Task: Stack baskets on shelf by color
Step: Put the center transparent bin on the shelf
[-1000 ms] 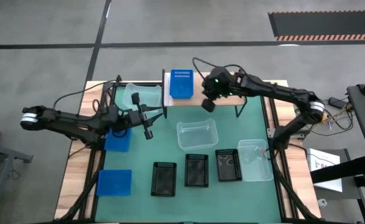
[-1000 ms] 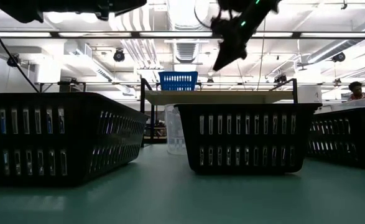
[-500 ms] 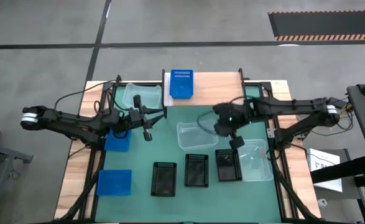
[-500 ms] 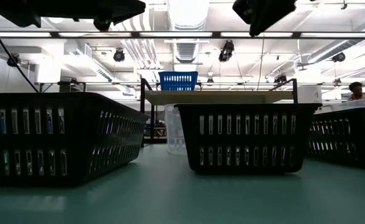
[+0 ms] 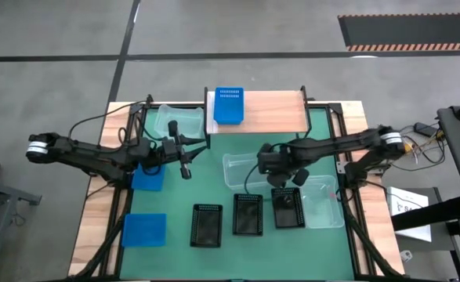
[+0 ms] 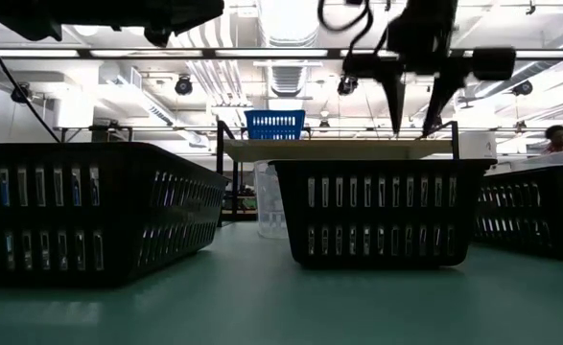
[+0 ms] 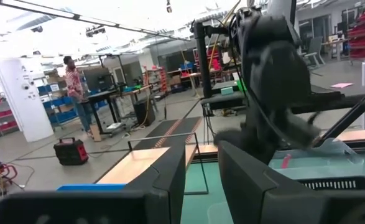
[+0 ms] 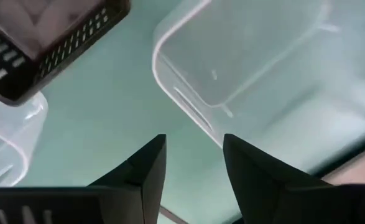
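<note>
Shelf [image 5: 273, 113]: wooden top, far edge of the green desk [image 5: 214, 172]. One blue basket [image 5: 228, 105] stands on its left end.

Blue baskets off shelf: one [image 5: 148, 178] at desk's left edge, one [image 5: 144, 229] at near-left corner.

Clear baskets: one [image 5: 171, 119] just left of the shelf; one [image 5: 241, 169] mid-desk; one [image 5: 322, 201] at right.

Black mesh baskets: three in a near row [image 5: 206, 225], [image 5: 248, 214], [image 5: 287, 207].

Right end effector [image 5: 280, 177]: above desk, between the mid-desk clear basket and the right black basket; fingers parted, holding nothing.

Left end effector [image 5: 185, 160]: raised over left-centre desk, fingers parted, holding nothing.
</note>
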### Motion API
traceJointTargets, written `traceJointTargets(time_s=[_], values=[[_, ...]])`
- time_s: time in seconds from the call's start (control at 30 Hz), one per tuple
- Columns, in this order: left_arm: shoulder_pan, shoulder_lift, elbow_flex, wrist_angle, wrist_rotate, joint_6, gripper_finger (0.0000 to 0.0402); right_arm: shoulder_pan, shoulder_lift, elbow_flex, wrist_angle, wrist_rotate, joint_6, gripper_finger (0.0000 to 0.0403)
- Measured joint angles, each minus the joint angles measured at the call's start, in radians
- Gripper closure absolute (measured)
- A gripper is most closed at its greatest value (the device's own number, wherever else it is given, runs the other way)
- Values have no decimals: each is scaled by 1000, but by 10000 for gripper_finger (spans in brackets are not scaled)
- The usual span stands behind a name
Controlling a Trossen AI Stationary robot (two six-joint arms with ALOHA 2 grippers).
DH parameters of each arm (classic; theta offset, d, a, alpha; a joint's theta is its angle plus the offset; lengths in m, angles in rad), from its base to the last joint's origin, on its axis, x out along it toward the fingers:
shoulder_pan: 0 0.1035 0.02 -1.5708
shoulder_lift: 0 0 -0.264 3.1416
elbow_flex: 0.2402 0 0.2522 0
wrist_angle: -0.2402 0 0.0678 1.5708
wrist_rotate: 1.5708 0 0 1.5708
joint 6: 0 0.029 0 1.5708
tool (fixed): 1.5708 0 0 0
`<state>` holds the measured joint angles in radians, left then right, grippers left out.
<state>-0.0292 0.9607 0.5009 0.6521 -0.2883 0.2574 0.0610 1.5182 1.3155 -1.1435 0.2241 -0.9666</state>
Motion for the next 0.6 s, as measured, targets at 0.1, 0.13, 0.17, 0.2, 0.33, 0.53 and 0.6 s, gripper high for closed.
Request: traceJointTargets(time_s=[0.1, 0.13, 0.17, 0.2, 0.33, 0.53, 0.6], values=[[0, 0, 4, 1, 0, 19, 322, -15, 60, 0, -4, 13, -58, 260], [0, 0, 4, 1, 0, 19, 322, -20, 79, 0, -4, 14, -67, 264], [0, 0, 3, 2, 0, 19, 322, -27, 98, 0, -4, 14, -72, 268], [1, 0, 2, 7, 0, 20, 322, -33, 117, 0, -5, 14, -73, 272], [1, 0, 1, 22, 0, 20, 322, -52, 174, 1, -5, 13, -74, 290], [1, 0, 2, 22, 0, 20, 322, -53, 203, 2, -5, 4, -126, 321], [1, 0, 2, 21, 0, 20, 322, -53, 206, 3, -3, -8, -134, 336]])
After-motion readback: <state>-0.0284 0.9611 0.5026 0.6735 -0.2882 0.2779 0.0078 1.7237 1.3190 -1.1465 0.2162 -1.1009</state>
